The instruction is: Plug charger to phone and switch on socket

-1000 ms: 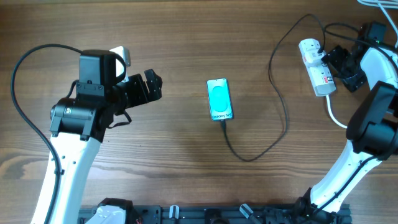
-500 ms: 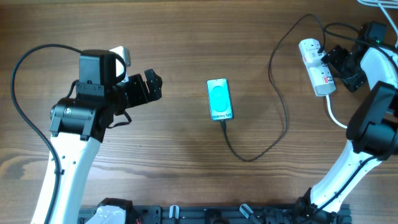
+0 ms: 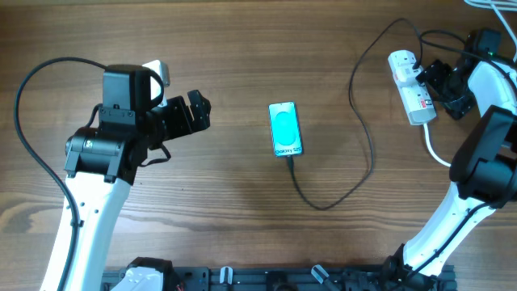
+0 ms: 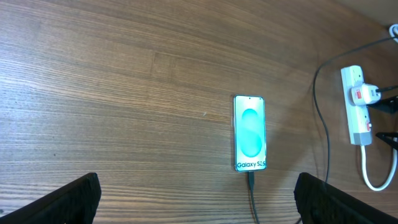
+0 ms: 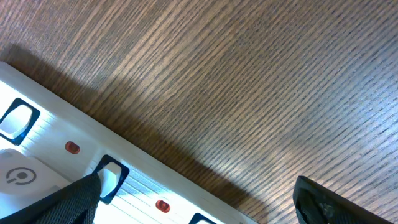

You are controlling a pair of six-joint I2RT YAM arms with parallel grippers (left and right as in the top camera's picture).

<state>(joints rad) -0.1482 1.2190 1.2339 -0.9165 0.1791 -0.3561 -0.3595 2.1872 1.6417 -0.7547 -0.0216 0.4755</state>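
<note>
The phone (image 3: 285, 128) lies flat at the table's middle, teal screen lit; it also shows in the left wrist view (image 4: 250, 132). The charger, a thin black cable (image 3: 365, 141), is plugged into the phone's near end (image 4: 250, 182) and loops right toward the socket. The socket (image 3: 410, 96), a white power strip with a white plug in it, lies at the far right; its rocker switches and red marks show at the lower left of the right wrist view (image 5: 68, 155). My right gripper (image 3: 443, 86) is open, one finger on a switch (image 5: 107, 178). My left gripper (image 3: 199, 113) is open and empty, left of the phone.
The socket's thick white cord (image 3: 434, 149) curls under the right arm. White cables run off the far right corner (image 3: 440, 36). A black rail (image 3: 283, 279) lies along the table's front edge.
</note>
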